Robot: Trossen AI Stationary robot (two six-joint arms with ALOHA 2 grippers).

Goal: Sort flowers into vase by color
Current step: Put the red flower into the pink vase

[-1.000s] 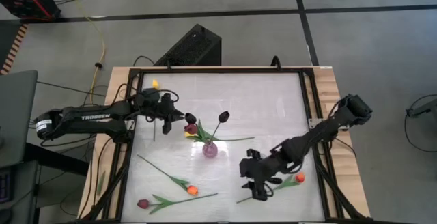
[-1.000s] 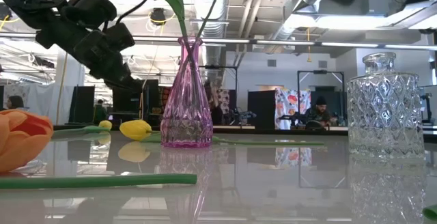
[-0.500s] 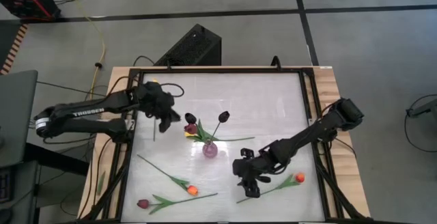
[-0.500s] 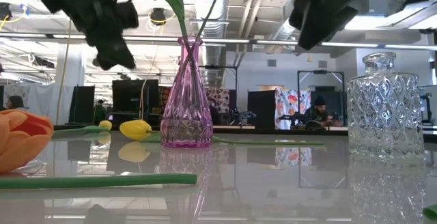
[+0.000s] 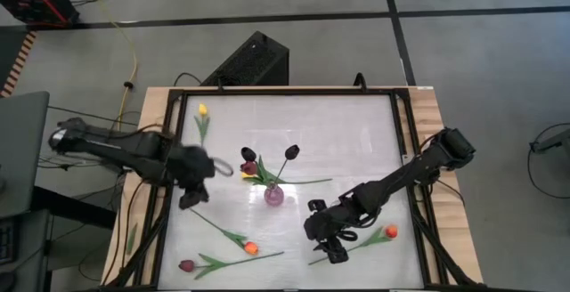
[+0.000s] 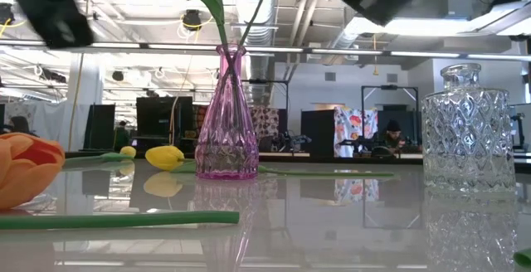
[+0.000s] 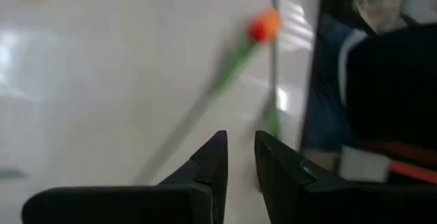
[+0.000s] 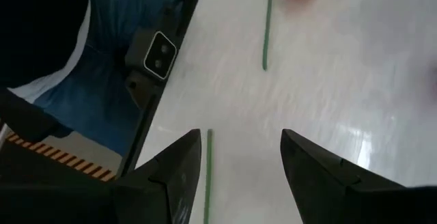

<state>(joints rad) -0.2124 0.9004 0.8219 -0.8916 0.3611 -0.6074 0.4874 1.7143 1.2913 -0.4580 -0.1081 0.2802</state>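
The pink vase (image 5: 273,194) (image 6: 226,123) stands mid-table with two dark tulips (image 5: 248,155) in it and a yellow one lying behind it. A yellow tulip (image 5: 202,109) lies far left. An orange tulip (image 5: 249,248) (image 7: 263,26) and a maroon tulip (image 5: 186,264) lie near left, and another orange tulip (image 5: 389,232) lies near right. My left gripper (image 5: 190,200) (image 7: 239,136) hovers left of the vase, open by a narrow gap and empty. My right gripper (image 5: 334,252) (image 8: 240,138) is open above the right orange tulip's stem end (image 8: 208,169).
A clear cut-glass vase (image 6: 469,131) stands on the right in the low view. A black frame (image 5: 169,194) runs around the white tabletop. A person in jeans (image 8: 95,67) stands at the near edge. Bare table lies far right of the pink vase.
My left gripper has drawn back from the flower heads above the pink vase and swung toward the table's near left, uncovering the yellow tulip at the far left. My right gripper has come down a little. The flowers have not moved.
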